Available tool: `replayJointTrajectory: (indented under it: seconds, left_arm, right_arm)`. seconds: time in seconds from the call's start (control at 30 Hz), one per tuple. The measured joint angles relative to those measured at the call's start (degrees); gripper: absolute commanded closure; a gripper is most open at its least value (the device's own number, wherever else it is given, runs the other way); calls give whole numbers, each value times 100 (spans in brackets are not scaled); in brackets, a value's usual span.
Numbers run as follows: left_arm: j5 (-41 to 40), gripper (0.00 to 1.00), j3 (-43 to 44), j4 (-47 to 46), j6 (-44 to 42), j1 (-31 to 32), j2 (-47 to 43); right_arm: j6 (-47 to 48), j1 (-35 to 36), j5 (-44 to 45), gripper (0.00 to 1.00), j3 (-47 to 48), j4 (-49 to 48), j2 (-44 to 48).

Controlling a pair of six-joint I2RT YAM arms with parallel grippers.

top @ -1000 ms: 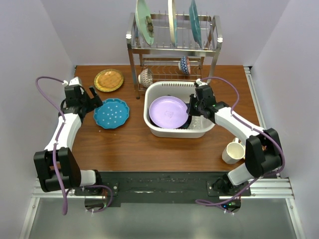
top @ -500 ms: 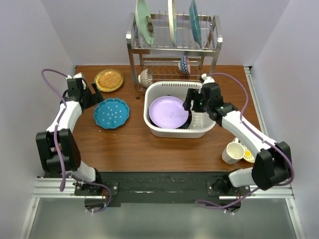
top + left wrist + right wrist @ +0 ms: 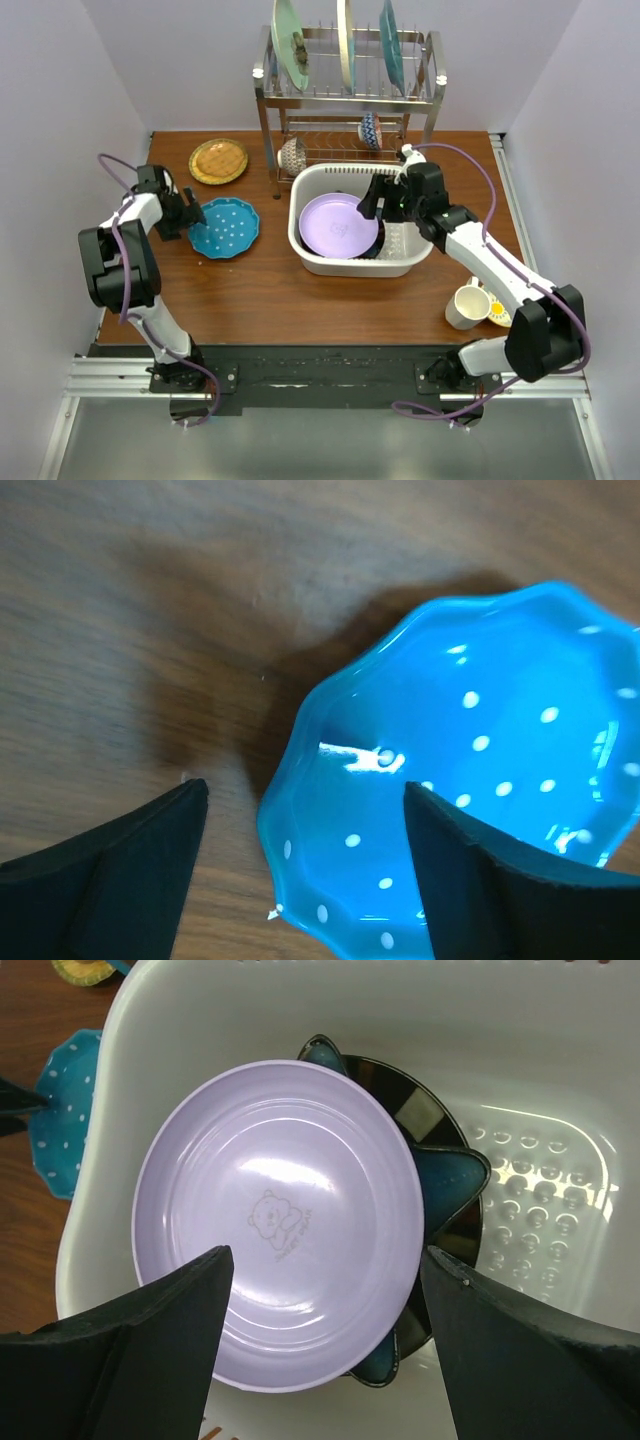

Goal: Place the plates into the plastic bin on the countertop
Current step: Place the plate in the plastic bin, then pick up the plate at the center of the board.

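now, on the countertop [image 3: 260, 290] the plastic bin [image 3: 296, 225] holds the lavender plate [image 3: 338, 224], with the blue dotted plate [image 3: 224, 227] flat on the wood at the bin's nine o'clock and the amber plate [image 3: 218, 161] at its ten o'clock. the left gripper [image 3: 300, 795], jaws wide and empty, has the blue dotted plate's nine o'clock rim between them, so it looks the nearer arm. the right gripper [image 3: 325, 1260] hangs wide and empty over the bin.

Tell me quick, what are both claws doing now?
Left gripper: open, straddling the edge of the blue dotted plate.
Right gripper: open, empty, above the lavender plate.
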State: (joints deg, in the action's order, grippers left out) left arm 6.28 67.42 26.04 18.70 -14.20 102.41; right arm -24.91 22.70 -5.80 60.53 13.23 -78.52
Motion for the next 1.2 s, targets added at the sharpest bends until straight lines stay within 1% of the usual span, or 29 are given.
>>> replayJointTrajectory:
  seconds: [0.03,0.07,0.13,0.17,0.2,0.23,0.3,0.33,0.37,0.4,0.43,0.63,1.0,1.2]
  left_arm:
    - [26,28,9,57,-20,2,111]
    - [74,36,11,98,-31,2,210]
    - [170,42,70,195,-48,2,337]
    - [251,49,103,175,-61,0,369]
    - [315,51,138,179,-76,0,426]
    - [369,57,186,205,-85,0,470]
    - [396,65,219,197,-140,-9,522]
    - [417,74,227,190,-151,-17,544]
    - [455,80,234,188,-153,-26,551]
    - [503,87,236,186,-142,-35,560]
    - [597,100,236,177,-138,-52,560]
    - [957,100,234,223,-170,15,586]
    - [1003,100,232,219,-175,20,590]
    - [1084,100,63,114,-175,7,437]
  right_arm:
    - [-24,0,-52,21,0,-31,-28]
    - [-57,0,-129,21,7,-52,-63]
    - [-107,0,-221,21,20,-109,-118]
    - [-138,0,-299,21,31,-144,-153]
    - [-166,0,-337,21,35,-175,-177]
    - [-201,0,-411,21,42,-205,-208]
    - [-254,0,-501,21,63,-260,-258]
    - [-273,0,-570,21,90,-273,-289]
    - [-297,0,-625,21,122,-282,-334]
    - [-319,0,-691,21,160,-306,-376]
    - [-341,0,-752,21,188,-356,-437]
    - [-415,4,-968,20,214,-424,-575]
    - [-468,7,-1071,19,214,-501,-575]
    - [-494,7,-1244,18,227,-518,-625]
